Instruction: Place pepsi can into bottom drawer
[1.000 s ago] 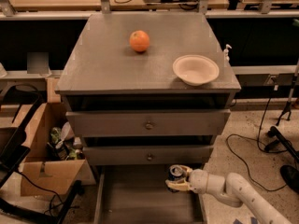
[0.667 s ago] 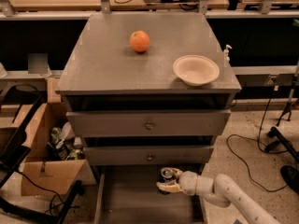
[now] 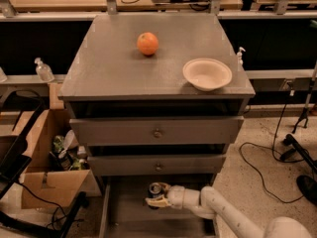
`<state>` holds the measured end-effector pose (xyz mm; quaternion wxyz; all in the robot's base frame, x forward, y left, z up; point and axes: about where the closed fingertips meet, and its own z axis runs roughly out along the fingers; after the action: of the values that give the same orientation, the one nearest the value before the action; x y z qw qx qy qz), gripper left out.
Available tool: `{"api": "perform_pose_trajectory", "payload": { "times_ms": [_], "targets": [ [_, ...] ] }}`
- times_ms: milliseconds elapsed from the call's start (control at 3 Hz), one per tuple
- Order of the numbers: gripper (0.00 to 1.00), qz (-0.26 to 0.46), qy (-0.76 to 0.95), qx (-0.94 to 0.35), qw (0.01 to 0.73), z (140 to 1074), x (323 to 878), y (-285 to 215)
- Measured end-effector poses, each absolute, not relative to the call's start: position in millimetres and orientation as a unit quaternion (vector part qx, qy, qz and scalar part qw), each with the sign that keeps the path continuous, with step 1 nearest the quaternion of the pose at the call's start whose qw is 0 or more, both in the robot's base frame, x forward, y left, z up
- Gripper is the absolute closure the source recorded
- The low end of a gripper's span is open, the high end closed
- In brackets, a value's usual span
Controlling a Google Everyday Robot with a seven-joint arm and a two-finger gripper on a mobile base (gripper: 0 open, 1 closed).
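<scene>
The pepsi can [image 3: 155, 190], dark blue with a silver top, is upright over the back of the open bottom drawer [image 3: 130, 217], just below the middle drawer's front. My gripper [image 3: 157, 197] reaches in from the lower right on a white arm and is shut on the can. I cannot tell whether the can rests on the drawer floor or hangs just above it. The bottom drawer is pulled out toward the camera; its grey floor shows to the left of the can.
An orange [image 3: 147, 43] and a white bowl [image 3: 207, 74] sit on the cabinet top. The two upper drawers [image 3: 157, 132] are closed. A cardboard box [image 3: 47, 167] of clutter stands at the left. Cables and a stand's feet lie on the floor at the right.
My gripper has carried the can leftward and down into the bottom drawer, from its right side toward the middle. A pump bottle now shows at the left behind the cabinet, where there was a grey square; nothing else has moved.
</scene>
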<state>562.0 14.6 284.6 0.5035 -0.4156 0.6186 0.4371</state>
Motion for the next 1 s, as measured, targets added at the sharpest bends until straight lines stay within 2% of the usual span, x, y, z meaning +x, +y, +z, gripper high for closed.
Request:
{"api": "perform_pose_trajectory", "payload": {
  "times_ms": [333, 667, 1000],
  "targets": [
    [1.00, 0.413, 0.611, -0.456, 0.498, 232, 565, 61],
    [1.00, 0.400, 0.610, -0.474, 0.494, 205, 562, 80],
    [0.82, 0.402, 0.609, -0.474, 0.493, 206, 561, 82]
  ]
}}
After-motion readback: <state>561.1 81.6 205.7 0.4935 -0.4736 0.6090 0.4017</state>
